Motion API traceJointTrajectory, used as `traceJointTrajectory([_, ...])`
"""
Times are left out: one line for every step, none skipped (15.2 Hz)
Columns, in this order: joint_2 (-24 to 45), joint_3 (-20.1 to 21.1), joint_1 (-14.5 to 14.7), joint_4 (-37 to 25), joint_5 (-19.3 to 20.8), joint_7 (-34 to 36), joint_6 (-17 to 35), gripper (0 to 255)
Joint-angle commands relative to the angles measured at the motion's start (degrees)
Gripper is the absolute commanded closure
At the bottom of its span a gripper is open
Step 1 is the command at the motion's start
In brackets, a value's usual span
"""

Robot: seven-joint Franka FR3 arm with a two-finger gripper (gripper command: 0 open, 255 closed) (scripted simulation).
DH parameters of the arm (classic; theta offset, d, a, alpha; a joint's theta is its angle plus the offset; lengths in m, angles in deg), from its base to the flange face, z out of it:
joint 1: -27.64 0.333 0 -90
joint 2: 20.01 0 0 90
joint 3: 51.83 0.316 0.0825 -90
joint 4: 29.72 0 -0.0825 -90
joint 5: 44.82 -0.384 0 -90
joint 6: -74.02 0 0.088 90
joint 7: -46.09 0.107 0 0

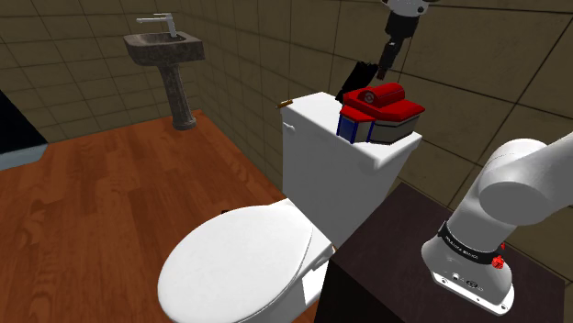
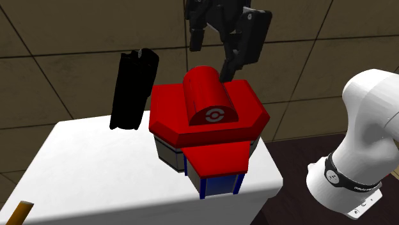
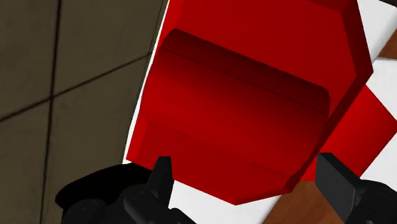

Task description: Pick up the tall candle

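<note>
The tall candle (image 2: 133,89) is a plain black upright column standing at the back of the white toilet tank (image 2: 83,166), close to the tiled wall; it also shows in the shoulder view (image 1: 356,81). Beside it sits a red box (image 2: 211,118) with a red cylinder on its lid and a white and blue base (image 1: 381,103). My gripper (image 2: 214,54) hangs open just above that red box (image 3: 254,95), to the candle's right in the second exterior view. Nothing is between the fingers (image 3: 162,178).
A small brown thing (image 2: 19,214) lies at the tank's far corner (image 1: 286,101). The toilet's shut lid (image 1: 239,266) lies below the tank. A pedestal sink (image 1: 165,46) stands far off on the wood floor. The dark stand (image 1: 386,266) is beside the toilet.
</note>
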Motion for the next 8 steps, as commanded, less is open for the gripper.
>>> traceJointTrajectory([2.5,-2.5,0.5,-1.2,0.3,-4.2,3.2,0])
traceJointTrajectory([4.0,-3.7,0.9,-2.1,0.3,-6.1,4.8,0])
traceJointTrajectory([5.6,-4.9,1.3,-3.1,0.1,-8.1,6.2,0])
traceJointTrajectory([7.2,-6.1,1.8,-4.2,-0.3,-10.2,7.7,0])
traceJointTrajectory([8.9,-7.3,2.2,-5.4,-0.7,-12.3,9.0,0])
traceJointTrajectory([10.7,-8.4,2.7,-6.6,-1.3,-14.4,10.3,0])
traceJointTrajectory([12.5,-9.6,3.3,-8.0,-2.1,-16.6,11.6,0])
traceJointTrajectory([14.4,-10.8,3.8,-9.4,-3.0,-18.8,12.7,0])
